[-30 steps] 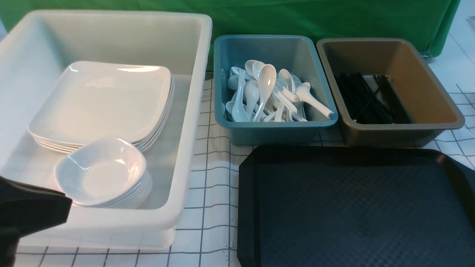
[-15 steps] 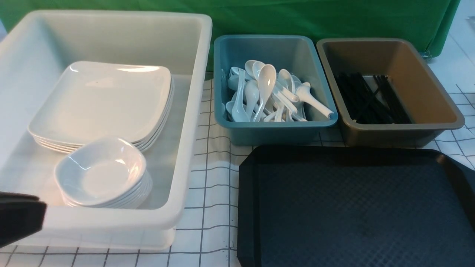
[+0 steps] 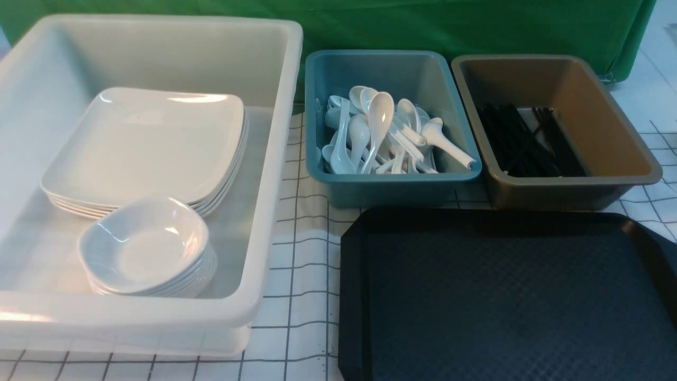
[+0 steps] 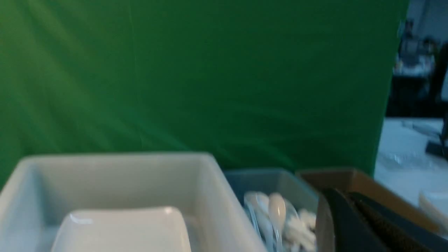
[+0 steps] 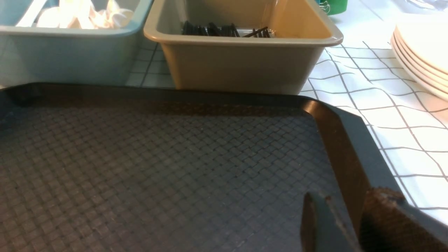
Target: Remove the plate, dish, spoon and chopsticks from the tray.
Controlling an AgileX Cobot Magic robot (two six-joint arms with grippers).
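Left gripper (image 4: pixel 350 224), closed, left the front view; right gripper (image 5: pixel 346 224) apart over one tray (image 3: pixel 359 296).

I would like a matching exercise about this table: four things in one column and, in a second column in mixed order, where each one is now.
Things:
1. stack of plates
2. spoons
3. chopsticks
4. tray

Places:
a. in the brown tub
b. on the checked cloth, nearer the robot than the two small tubs
c. in the white bin, behind a stack of small dishes
d. in the teal tub

Pairs: 1-c, 2-d, 3-a, 4-b
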